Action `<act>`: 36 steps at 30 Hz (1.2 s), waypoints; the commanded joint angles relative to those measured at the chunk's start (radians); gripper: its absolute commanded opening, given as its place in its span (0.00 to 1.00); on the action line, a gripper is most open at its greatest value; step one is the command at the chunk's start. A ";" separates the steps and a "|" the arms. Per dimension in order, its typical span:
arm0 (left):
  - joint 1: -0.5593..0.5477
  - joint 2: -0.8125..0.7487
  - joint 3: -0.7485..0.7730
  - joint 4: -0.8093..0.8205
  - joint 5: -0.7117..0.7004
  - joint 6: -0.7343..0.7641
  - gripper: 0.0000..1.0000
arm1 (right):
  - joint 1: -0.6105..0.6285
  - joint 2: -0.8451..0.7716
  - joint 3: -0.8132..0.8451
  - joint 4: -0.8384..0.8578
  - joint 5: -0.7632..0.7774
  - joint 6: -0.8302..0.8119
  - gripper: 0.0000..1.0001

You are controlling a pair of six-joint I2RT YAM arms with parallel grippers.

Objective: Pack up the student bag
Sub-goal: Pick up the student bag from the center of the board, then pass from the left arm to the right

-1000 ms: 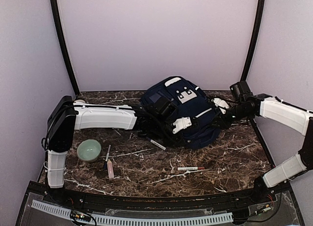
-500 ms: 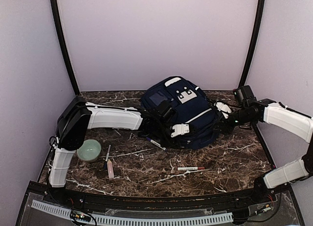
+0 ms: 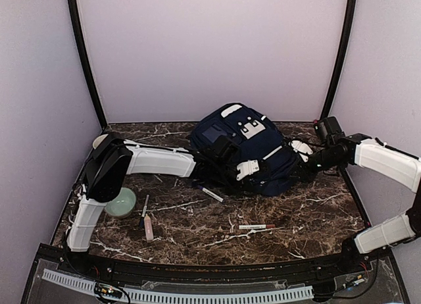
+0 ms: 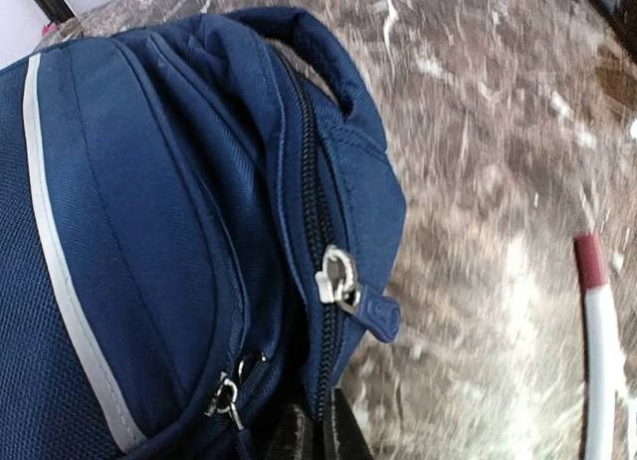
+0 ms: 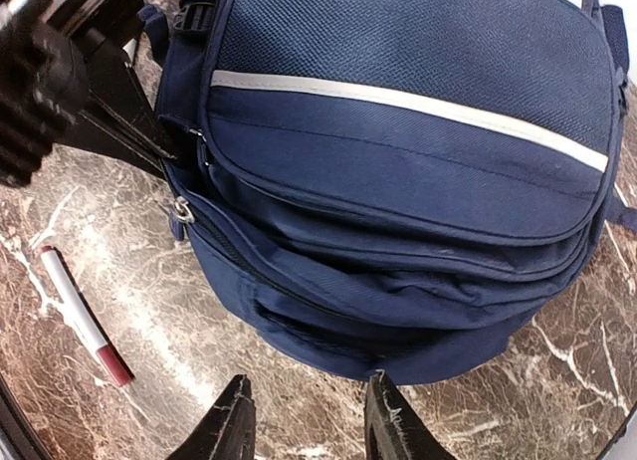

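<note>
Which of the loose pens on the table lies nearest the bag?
The white marker with the dark-blue cap, right beside the student bag; the pink pen and red-banded pen lie nearer the table's front edge.

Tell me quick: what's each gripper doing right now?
Left gripper: closed, pinching the student bag at its zipper seam.
Right gripper: open, holding nothing, just short of the bag's edge.

marble table (image 3: 309,215) | green bowl (image 3: 125,204): left | pink tube (image 3: 149,228): beside bowl | red-tipped pen (image 3: 256,226): mid-front
</note>
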 commanded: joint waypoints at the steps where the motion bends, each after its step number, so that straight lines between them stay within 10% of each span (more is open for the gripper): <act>1: -0.010 0.036 0.090 0.213 0.145 -0.179 0.00 | -0.005 -0.001 0.014 -0.024 0.040 -0.004 0.37; 12: -0.016 0.163 0.233 0.425 0.070 -0.479 0.00 | -0.006 0.065 0.008 -0.006 -0.055 0.003 0.33; 24: -0.041 0.164 0.277 0.452 0.014 -0.569 0.00 | 0.009 0.132 0.017 0.109 -0.029 0.068 0.47; 36: -0.070 0.133 0.255 0.509 0.028 -0.566 0.00 | 0.081 0.204 0.024 0.188 0.072 0.111 0.34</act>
